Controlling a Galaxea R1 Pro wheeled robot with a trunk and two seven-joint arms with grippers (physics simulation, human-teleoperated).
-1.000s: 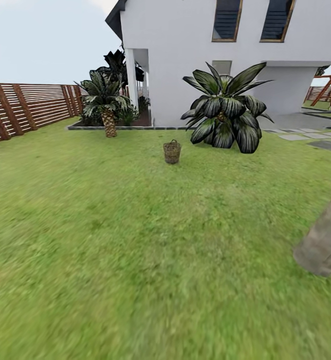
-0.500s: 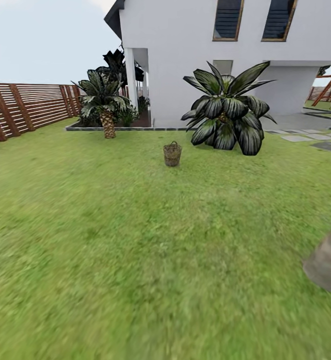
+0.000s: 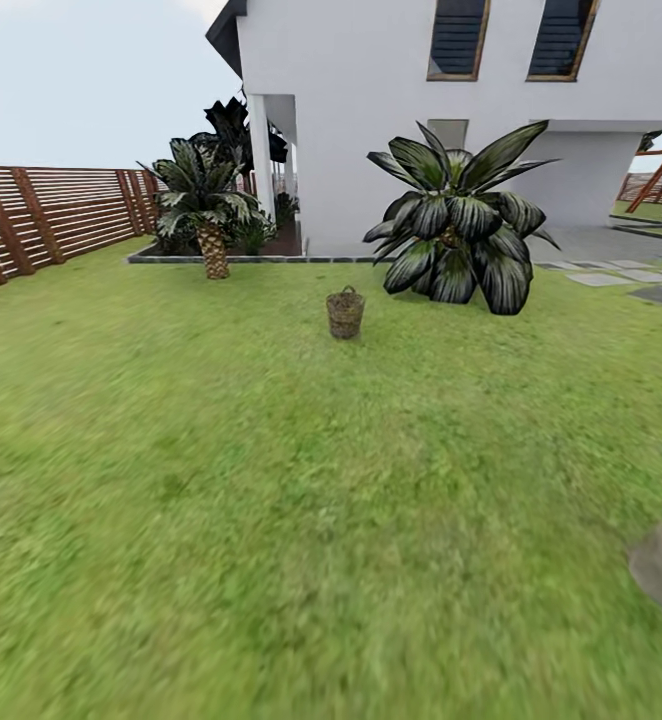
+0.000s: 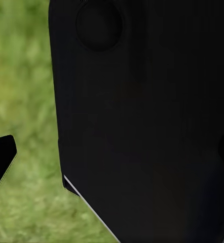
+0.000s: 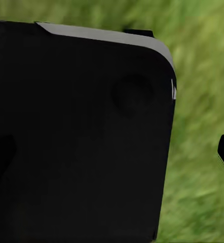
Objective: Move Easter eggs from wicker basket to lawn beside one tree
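While the wicker basket (image 3: pixel 345 314) stood upright on the lawn (image 3: pixel 271 500), far ahead with open grass all around, its mouth faced up. Dark robot parts blocked both wrist views, so I could not tell either gripper's state.

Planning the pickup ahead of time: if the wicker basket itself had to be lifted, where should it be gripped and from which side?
Probably at the small loop handle on the rim of the wicker basket, coming from above. The basket stands upright on the lawn with the loop at the top. From this far off, the loop's exact orientation cannot be told.
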